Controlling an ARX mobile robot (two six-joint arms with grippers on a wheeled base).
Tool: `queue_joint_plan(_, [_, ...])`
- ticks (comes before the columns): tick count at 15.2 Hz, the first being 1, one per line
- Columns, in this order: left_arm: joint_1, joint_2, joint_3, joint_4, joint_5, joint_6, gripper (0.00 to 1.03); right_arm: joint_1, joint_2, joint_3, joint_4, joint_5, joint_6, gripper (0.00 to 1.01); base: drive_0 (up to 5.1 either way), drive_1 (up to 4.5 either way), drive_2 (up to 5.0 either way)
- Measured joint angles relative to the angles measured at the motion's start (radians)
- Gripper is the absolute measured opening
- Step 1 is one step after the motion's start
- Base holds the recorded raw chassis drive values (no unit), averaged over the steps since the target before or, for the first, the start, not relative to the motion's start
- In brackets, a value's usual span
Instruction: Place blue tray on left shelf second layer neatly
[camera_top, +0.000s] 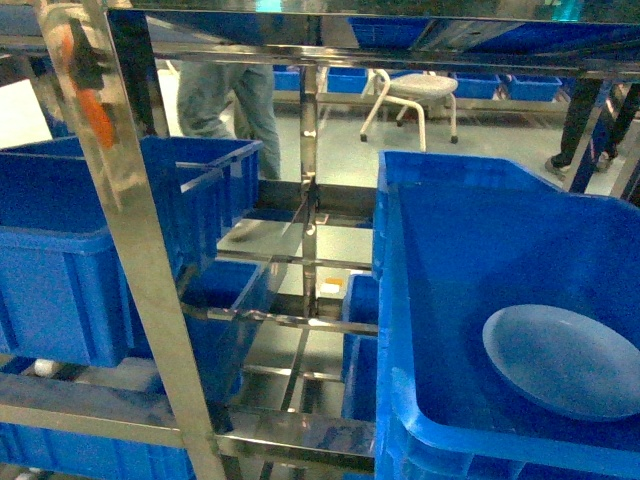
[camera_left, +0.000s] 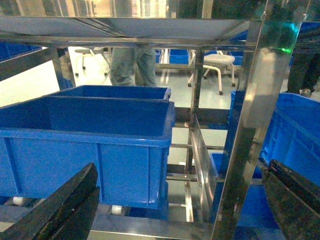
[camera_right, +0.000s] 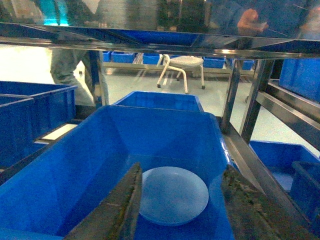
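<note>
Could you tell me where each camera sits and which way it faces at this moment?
Head: on the robot, slanting down at the steel rack; no arm shows.
Left wrist: level toward a left crate, left gripper fingers framing it.
Right wrist: down into the right crate holding the blue tray, right gripper over it.
Shared: white stool.

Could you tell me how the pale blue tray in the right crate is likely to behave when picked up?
The blue tray looks thin and shallow, so probably light and fairly stiff. Its smooth surface may slip in the right tool. Lying flat on the crate floor, it might slide rather than lift.
</note>
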Motion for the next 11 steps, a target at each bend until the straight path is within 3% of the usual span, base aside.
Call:
queue_joint_plan(1, [0.0,0.0,0.0,0.0,0.0,0.0,0.98,0.0,0.0,0.0,0.0,0.0,0.0,0.6,0.0,0.0,0.0])
queue_joint_plan(3, [0.0,0.0,0.0,0.0,0.0,0.0,0.98,0.0,0.0,0.0,0.0,0.0,0.0,0.93,0.0,0.0,0.0])
queue_joint_plan(5, [0.0,0.0,0.0,0.0,0.0,0.0,0.98,0.0,0.0,0.0,0.0,0.0,0.0,0.98,0.0,0.0,0.0])
queue_joint_plan(11, [0.0,0.0,0.0,0.0,0.0,0.0,0.98,0.0,0.0,0.0,0.0,0.0,0.0,0.98,0.0,0.0,0.0])
